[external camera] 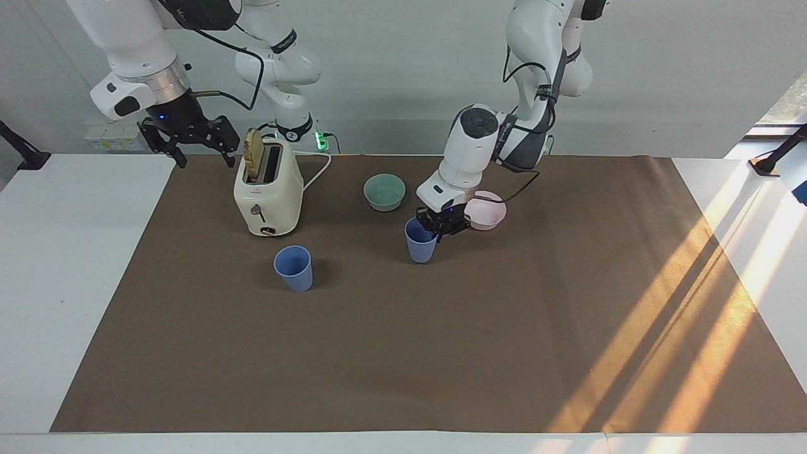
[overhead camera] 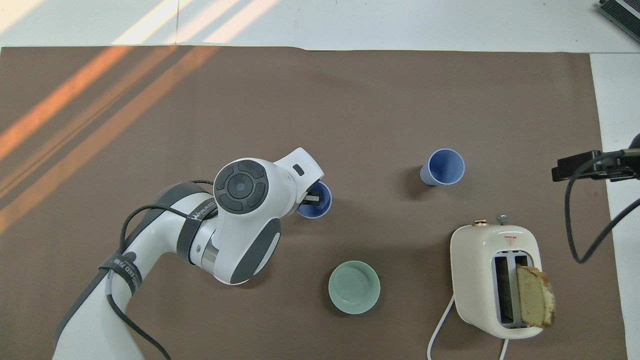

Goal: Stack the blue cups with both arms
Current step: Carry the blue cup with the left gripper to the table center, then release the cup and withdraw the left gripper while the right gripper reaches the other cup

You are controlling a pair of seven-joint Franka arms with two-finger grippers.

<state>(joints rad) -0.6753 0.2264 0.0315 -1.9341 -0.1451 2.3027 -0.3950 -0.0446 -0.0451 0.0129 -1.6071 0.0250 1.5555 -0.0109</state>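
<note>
Left hand (external camera: 437, 228): clamped on the rim of one blue cup (external camera: 420, 241), one finger (overhead camera: 312, 199) inside it; cup carried upright over the middle of the brown mat (external camera: 403, 353), beside the pale pink bowl (external camera: 488, 213)
Second blue cup (external camera: 294, 268): stood upright on the mat toward the right arm's end of the bench (external camera: 75, 277), farther from the robots than the toaster (external camera: 267, 189)
Right hand (external camera: 191, 140): fingers apart, held nothing, waited raised over the mat's corner beside the toaster
Mint-green bowl (external camera: 384, 191): on the mat near the edge at the robots' side
Toaster: held a slice of bread (external camera: 254, 154) in one slot
</note>
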